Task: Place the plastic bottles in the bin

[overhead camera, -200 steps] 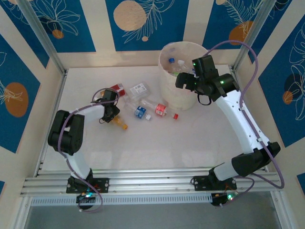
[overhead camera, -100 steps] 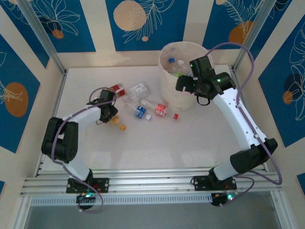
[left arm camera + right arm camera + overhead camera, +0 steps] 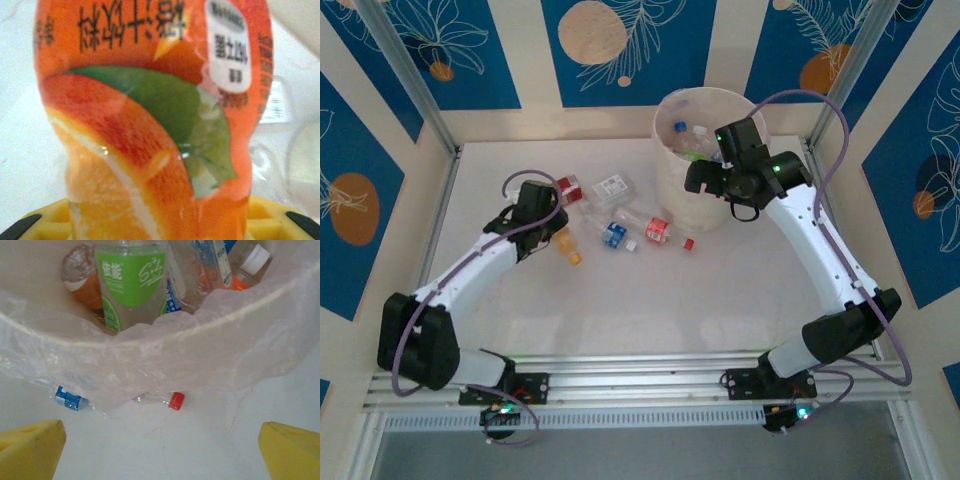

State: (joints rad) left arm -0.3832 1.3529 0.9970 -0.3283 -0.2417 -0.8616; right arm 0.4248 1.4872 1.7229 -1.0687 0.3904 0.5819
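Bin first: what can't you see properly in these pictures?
- Bin, top view: the right arm covers part of its opening, so the bottles inside can't be counted.
- Orange-label bottle, left wrist view: cap and base cut off by the frame.
- Left fingers: mostly below the bottom edge.

The round white plastic bin lined with a thin bag [image 3: 682, 195] stands at the far middle-right of the flat white table [image 3: 650, 300] with several small clear plastic bottles [image 3: 131, 285] inside it, while a loose cluster of clear plastic bottles [image 3: 613, 234] lies on the table to its left, the crushed orange-labelled plastic bottle [image 3: 566, 243] held above the table in the left gripper.
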